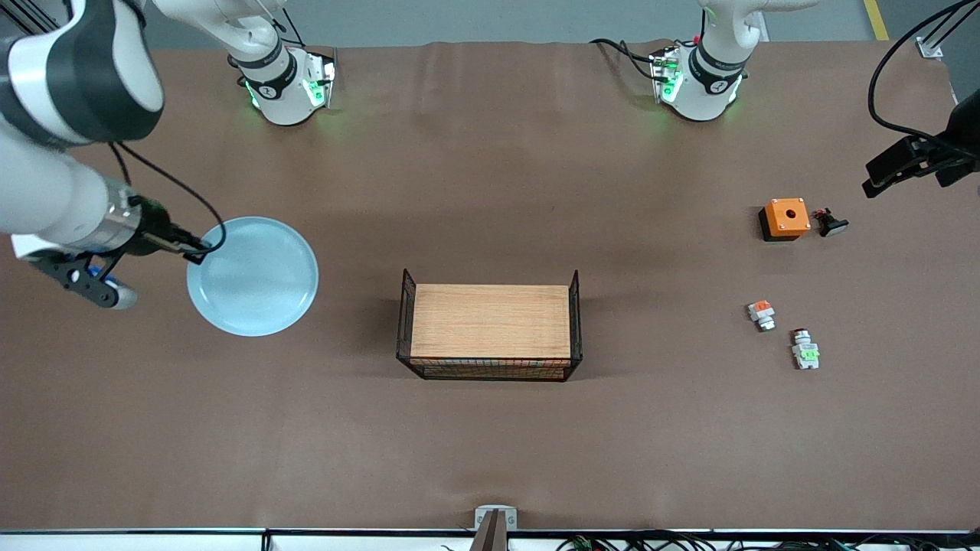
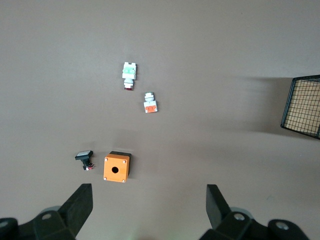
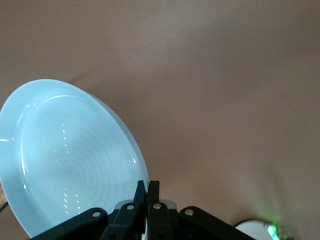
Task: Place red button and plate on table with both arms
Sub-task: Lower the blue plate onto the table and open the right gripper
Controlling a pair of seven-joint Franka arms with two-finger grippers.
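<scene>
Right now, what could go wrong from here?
1. The right hand pinches the plate only at its rim, so it may tilt or slip.
2. The red button lies close to the orange-patched piece; the open left hand, hovering over the orange box, could grab the wrong one.

White arms point(image 1: 46, 191), black joint bands

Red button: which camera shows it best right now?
The left wrist view: the red button lies in plain sight on the table, green patch and dark red cap clear, ahead of the open left claw. The front view shows it smaller, toward the left arm's end. The right wrist view does not show it.
</scene>
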